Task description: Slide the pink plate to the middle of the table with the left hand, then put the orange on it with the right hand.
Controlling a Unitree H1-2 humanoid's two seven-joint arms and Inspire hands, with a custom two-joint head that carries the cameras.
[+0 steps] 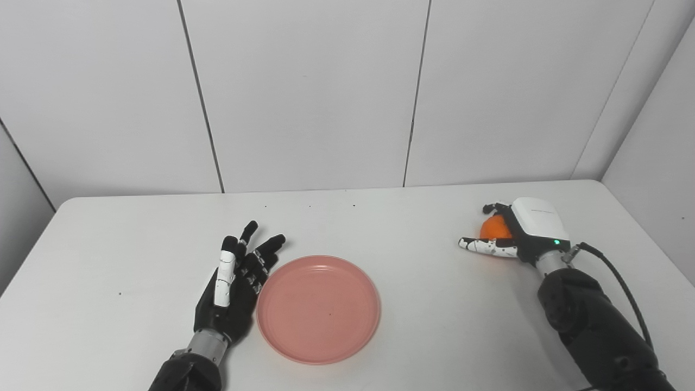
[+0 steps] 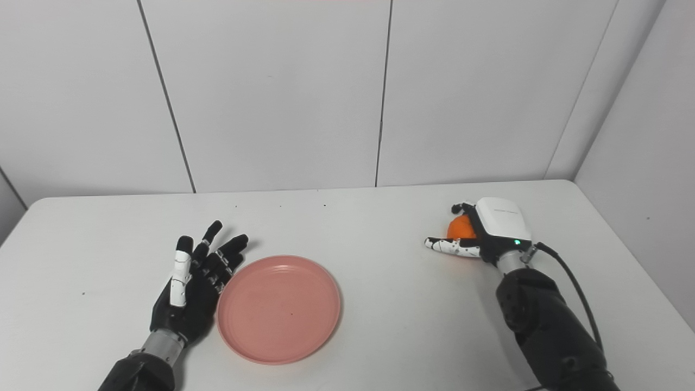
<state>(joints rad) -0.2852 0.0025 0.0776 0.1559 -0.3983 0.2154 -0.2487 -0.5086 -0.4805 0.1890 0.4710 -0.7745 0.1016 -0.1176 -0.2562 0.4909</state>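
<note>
Nearest, the pink plate (image 1: pixel 318 308) lies flat on the white tabletop (image 1: pixel 412 233), touching the left hand (image 1: pixel 232 288), whose fingers (image 1: pixel 255 255) are spread and empty. Farther right, the right hand (image 1: pixel 513 231) curls its fingers around the orange (image 1: pixel 494 228). Pale panelled walls (image 1: pixel 304 92) enclose the tabletop.
</note>
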